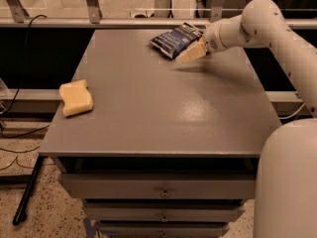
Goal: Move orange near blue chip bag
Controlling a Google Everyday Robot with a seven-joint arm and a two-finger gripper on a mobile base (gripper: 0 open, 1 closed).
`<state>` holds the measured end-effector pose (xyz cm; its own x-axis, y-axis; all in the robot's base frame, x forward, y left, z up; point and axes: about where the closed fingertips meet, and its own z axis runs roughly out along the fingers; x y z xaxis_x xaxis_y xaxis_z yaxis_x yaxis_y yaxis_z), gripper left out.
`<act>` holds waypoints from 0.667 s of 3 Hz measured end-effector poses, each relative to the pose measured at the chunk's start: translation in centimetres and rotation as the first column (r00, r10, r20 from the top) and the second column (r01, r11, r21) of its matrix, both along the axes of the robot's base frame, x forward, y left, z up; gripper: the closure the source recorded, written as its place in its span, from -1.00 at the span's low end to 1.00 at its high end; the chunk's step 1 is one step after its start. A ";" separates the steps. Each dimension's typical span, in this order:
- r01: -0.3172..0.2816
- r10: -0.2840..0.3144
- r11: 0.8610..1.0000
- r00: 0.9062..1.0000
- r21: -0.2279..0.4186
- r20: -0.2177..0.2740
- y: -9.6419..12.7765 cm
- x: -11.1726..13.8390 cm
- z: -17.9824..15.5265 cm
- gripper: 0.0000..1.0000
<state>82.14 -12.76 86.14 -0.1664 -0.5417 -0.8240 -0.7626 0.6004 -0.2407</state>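
The blue chip bag [176, 37] lies flat at the back right of the grey table [158, 113], dark navy with white lettering. My gripper [192, 52] reaches in from the right on the white arm [247, 26] and sits low over the table, right against the bag's front right edge. The orange does not show as a separate thing; it is either hidden in the gripper or out of view.
A pale yellow sponge [76, 97] lies near the table's left edge. Drawers [161, 192] are under the tabletop. A rail and glass panels [114, 21] run behind the table. My white base [290, 182] fills the lower right.
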 end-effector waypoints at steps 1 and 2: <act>0.002 -0.002 1.000 1.000 0.005 -0.004 -0.2 -0.2 -0.2 -1.00; 0.013 -0.013 1.000 1.000 0.022 0.006 -1.7 -1.3 0.6 -1.00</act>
